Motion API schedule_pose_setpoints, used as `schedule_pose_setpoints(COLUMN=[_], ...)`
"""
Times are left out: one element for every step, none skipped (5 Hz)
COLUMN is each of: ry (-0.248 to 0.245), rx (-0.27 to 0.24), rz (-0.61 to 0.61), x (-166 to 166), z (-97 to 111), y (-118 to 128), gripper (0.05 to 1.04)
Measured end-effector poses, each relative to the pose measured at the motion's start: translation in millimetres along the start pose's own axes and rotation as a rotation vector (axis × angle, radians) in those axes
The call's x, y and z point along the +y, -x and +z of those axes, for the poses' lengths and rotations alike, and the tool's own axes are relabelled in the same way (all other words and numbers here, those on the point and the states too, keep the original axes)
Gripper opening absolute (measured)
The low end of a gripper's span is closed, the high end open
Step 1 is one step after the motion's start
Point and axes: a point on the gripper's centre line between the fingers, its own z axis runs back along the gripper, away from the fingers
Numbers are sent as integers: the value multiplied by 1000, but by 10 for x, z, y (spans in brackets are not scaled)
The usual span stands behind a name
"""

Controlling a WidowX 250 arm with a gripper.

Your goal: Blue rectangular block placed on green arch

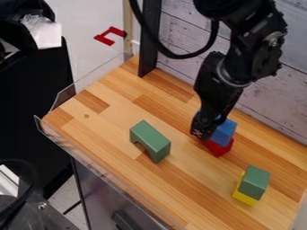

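Green wooden arch (151, 140) standing on the table (99, 130), long axis upper left to lower right, top bare. Right of the arch: black two-finger gripper (205, 129), pointing down, can't tell if spread or pinching. Blue rectangular block (224, 132) right up against it, farther right of the arch, partly hidden, long axis unclear; looks seated on red block (219, 148). Key relation: arch lies left of gripper and blue block, so next move likely needs a secure grip, lift, then leftward carry to the arch's top.
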Motion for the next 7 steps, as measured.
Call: schedule_pose_setpoints(ry=[2,-15,-41,-41,-68,-82,-92], rx=[-5,-20,-42,-38,-17,21,43], rz=[-5,15,28,49,96,129,158], x=[-17,-102,-188,-237,-220,-192,-124], z=[-29,-60,-106,-124,-212,-278,-341], y=[4,5,0,13,-14,-57,-74], gripper=[999,999,999,999,999,999,999])
